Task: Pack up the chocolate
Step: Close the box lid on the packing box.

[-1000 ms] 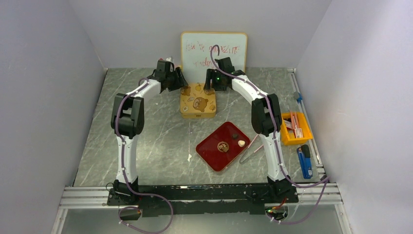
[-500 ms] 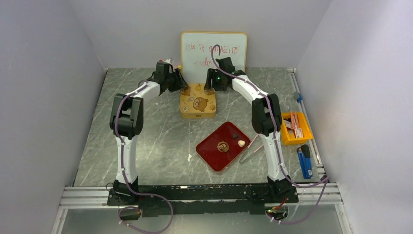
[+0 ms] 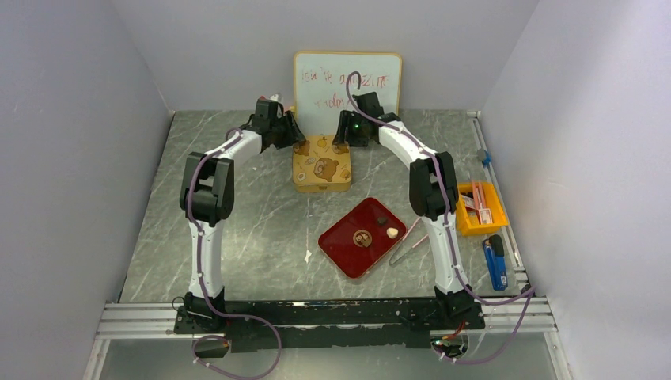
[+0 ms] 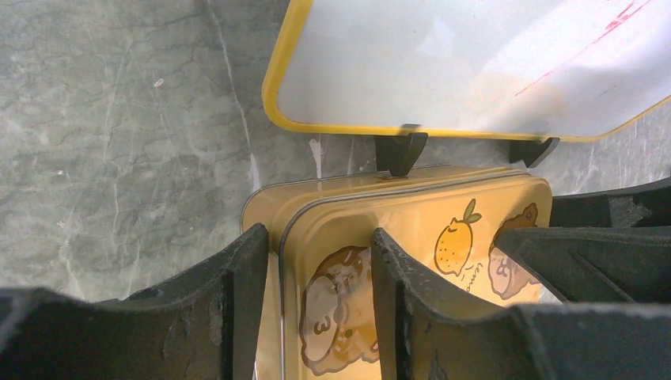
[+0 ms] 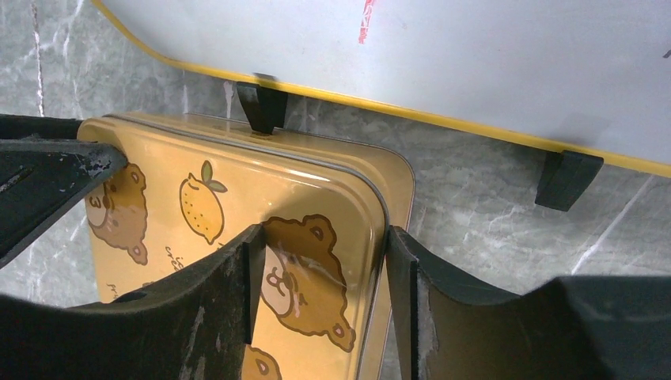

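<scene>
A yellow tin [image 3: 321, 166] with a bear-and-lemon lid stands closed at the back, in front of the whiteboard. My left gripper [image 3: 294, 142] is open at its far left corner. In the left wrist view [image 4: 316, 237] one finger lies over the lid [image 4: 443, 229] and the other outside the rim. My right gripper [image 3: 342, 141] is open at the far right corner and straddles the rim the same way [image 5: 323, 233]. Three chocolate pieces lie on a red tray [image 3: 340, 245]: a mid-brown one [image 3: 362, 237], a dark one [image 3: 381, 221] and a cream one [image 3: 392, 233].
The whiteboard [image 3: 346, 79] stands just behind the tin on black feet [image 5: 261, 107]. Pink tweezers [image 3: 411, 244] lie right of the red tray. An orange bin [image 3: 480, 207] and a blue tool [image 3: 496, 261] sit by the right rail.
Almost nothing. Both grippers stay at the tin's far corners, and the right wrist has shifted very slightly.
</scene>
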Robot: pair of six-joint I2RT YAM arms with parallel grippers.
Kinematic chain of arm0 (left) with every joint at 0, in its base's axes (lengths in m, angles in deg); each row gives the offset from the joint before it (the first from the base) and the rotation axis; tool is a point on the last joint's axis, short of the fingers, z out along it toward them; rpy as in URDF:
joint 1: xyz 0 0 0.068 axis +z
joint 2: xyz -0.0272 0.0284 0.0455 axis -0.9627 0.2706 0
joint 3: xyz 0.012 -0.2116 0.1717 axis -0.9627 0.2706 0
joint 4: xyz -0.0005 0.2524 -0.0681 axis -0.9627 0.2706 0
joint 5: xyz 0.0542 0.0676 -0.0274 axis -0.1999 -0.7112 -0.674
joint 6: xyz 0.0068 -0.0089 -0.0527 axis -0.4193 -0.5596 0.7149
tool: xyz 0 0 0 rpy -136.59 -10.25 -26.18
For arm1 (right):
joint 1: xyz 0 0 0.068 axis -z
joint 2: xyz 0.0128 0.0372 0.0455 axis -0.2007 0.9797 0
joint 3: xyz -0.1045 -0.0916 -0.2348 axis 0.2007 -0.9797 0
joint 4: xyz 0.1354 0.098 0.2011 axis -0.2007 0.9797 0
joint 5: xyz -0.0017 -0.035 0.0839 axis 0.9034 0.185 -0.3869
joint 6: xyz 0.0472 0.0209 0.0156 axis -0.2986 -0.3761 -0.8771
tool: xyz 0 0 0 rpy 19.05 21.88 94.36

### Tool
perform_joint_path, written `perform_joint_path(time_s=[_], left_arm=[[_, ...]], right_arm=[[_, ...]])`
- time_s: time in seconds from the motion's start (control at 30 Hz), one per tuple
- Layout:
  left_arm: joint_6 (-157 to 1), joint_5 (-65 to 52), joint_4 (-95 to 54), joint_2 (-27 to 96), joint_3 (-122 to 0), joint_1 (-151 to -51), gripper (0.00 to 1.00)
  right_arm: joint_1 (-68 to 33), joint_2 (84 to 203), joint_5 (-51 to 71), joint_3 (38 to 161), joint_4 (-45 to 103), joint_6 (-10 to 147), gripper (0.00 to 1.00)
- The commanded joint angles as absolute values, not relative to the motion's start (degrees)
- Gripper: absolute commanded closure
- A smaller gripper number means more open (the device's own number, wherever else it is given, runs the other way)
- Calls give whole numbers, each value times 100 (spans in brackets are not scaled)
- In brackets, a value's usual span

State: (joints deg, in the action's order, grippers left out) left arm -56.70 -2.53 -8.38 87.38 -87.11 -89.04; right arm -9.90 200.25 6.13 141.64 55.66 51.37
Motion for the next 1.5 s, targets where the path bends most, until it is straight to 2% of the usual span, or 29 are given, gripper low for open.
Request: perform_joint_path(time_s=[0.0, 0.1, 0.2, 0.33, 0.47, 0.67, 0.9, 1.13, 1.47], left_arm=[[-6018, -775, 790, 9605, -8292, -9254, 59], [-5999, -745, 821, 9668, -8297, -9284, 63], [-6005, -748, 859, 9728, -8351, -9302, 67], [-6001, -846, 884, 9715, -8425, -9302, 67], [-5995, -992, 879, 9629, -8521, -9302, 55], [-6037, -1126, 859, 9552, -8815, -9230, 40], [-6085, -1112, 653, 9355, -8889, -9090, 33], [-6164, -1073, 453, 9090, -8861, -8933, 28], [-6287, -1135, 399, 8697, -9022, -8741, 28]], right_arm=[[-1013, 21056, 1515, 13767, 6756, 5618, 49], [-1020, 21119, 1507, 13771, 6834, 5638, 53], [-1013, 21151, 1507, 13713, 6830, 5647, 62], [-1013, 21132, 1522, 13695, 6802, 5670, 62], [-992, 21038, 1517, 13706, 6717, 5672, 48], [-941, 20719, 1371, 13580, 6346, 5628, 34], [-891, 20419, 1292, 13549, 6047, 5596, 29], [-834, 20076, 1266, 13467, 5729, 5560, 28], [-777, 19663, 1428, 13640, 5487, 5565, 28]])
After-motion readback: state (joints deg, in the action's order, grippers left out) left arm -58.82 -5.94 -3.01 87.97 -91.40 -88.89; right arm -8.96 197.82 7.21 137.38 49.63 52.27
